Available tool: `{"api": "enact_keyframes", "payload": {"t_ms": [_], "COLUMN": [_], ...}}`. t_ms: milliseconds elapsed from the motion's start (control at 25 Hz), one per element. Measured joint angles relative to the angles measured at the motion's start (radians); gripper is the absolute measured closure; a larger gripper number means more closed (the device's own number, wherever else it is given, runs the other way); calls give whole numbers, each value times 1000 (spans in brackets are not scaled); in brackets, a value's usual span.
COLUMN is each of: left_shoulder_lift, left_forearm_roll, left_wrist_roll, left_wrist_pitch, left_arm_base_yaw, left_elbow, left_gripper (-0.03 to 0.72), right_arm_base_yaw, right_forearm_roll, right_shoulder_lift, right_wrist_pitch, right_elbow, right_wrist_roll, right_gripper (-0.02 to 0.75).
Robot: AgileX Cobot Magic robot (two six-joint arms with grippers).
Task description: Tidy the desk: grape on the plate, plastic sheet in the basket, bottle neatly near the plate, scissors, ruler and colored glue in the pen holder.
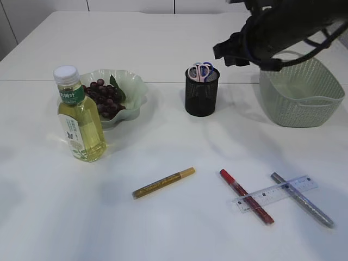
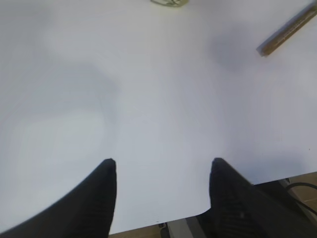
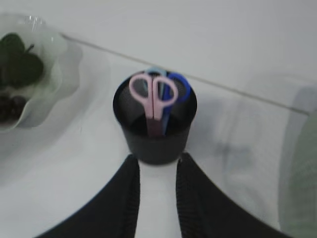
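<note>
The green-tea bottle (image 1: 81,122) stands upright in front of the pale green plate (image 1: 138,89), which holds the grapes (image 1: 103,98). The black mesh pen holder (image 1: 202,100) holds pink and blue scissors (image 1: 201,70). A gold glue pen (image 1: 163,182), a red one (image 1: 246,196) and a silver one (image 1: 303,199) lie on the table; the clear ruler (image 1: 272,192) lies across the last two. My right gripper (image 3: 157,163) is open and empty, above and just short of the pen holder (image 3: 154,141). My left gripper (image 2: 162,161) is open and empty above the table's front edge. No plastic sheet shows.
The green woven basket (image 1: 304,98) stands at the right, under my right arm (image 1: 283,27); its inside is mostly visible. In the left wrist view the gold pen (image 2: 287,29) lies far up right and the bottle's base (image 2: 168,2) at the top edge.
</note>
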Motion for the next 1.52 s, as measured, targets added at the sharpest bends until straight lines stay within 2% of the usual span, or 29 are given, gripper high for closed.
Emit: {"api": "enact_keyframes", "payload": {"t_ms": [240, 520, 600, 760, 1080, 1320, 1520], "left_shoulder_lift": [0, 0, 0, 0, 0, 0, 0], "left_forearm_roll": [0, 0, 0, 0, -8, -31, -30], "left_wrist_roll": [2, 17, 21, 27, 27, 27, 27], "left_wrist_pitch": [-38, -55, -59, -64, -66, -66, -43], "left_arm_base_yaw": [0, 0, 0, 0, 0, 0, -34], "left_elbow": [0, 0, 0, 0, 0, 0, 0], "left_gripper": [253, 253, 253, 253, 253, 253, 253], "right_arm_base_yaw": [0, 0, 0, 0, 0, 0, 0], "right_forearm_roll": [56, 96, 98, 102, 89, -43, -80], "right_shoulder_lift": [-183, -260, -260, -260, -260, -260, -230], "right_wrist_pitch": [426, 775, 834, 852, 856, 856, 858], "right_elbow": [0, 0, 0, 0, 0, 2, 58], "right_wrist_roll": [17, 124, 159, 239, 389, 588, 765], "right_gripper": [518, 517, 517, 482, 279, 263, 262]}}
